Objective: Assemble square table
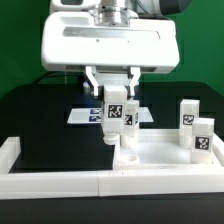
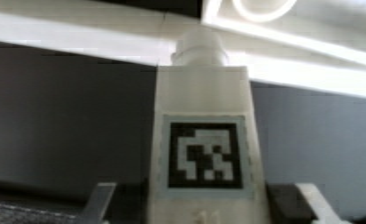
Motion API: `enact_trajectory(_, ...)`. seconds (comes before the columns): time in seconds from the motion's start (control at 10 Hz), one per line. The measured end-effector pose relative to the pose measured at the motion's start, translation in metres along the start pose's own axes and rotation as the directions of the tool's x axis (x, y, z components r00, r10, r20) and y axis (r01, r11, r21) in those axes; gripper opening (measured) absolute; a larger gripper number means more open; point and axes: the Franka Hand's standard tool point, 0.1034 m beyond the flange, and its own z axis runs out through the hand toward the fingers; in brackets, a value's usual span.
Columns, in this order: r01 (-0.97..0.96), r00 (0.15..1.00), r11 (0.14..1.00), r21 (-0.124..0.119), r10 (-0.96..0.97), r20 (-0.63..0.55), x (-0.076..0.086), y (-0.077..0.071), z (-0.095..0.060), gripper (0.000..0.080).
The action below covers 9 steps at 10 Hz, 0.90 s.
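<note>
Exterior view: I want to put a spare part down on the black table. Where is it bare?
Bare table lies on the exterior view's left, between marker board and border bar. Crowded: the tabletop, where the gripper holds a leg beside three legs.

The exterior view looks from the front of the black table (image 1: 40, 120), slightly above it and at middle distance, facing the arm across the white border bars (image 1: 60, 182) in the foreground. The wrist view sits very close, looking along the gripper (image 2: 201, 200) past its two fingers (image 2: 103, 205) at a tagged leg (image 2: 205, 120) that fills about a quarter of the picture (background blurred). Both views share that leg (image 1: 117, 112) and the gripper (image 1: 115, 95) around it.
</note>
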Motion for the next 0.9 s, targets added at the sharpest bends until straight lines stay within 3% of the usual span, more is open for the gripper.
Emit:
enact_trajectory(0.5, -0.047, 0.999, 0.998, 0.036, 0.048, -0.015, -0.009, -0.023, 0.012, 0.0291)
enact_trajectory(0.9, -0.038, 0.999, 0.998, 0.048, 0.038, 0.014, -0.024, -0.033, 0.020, 0.0291)
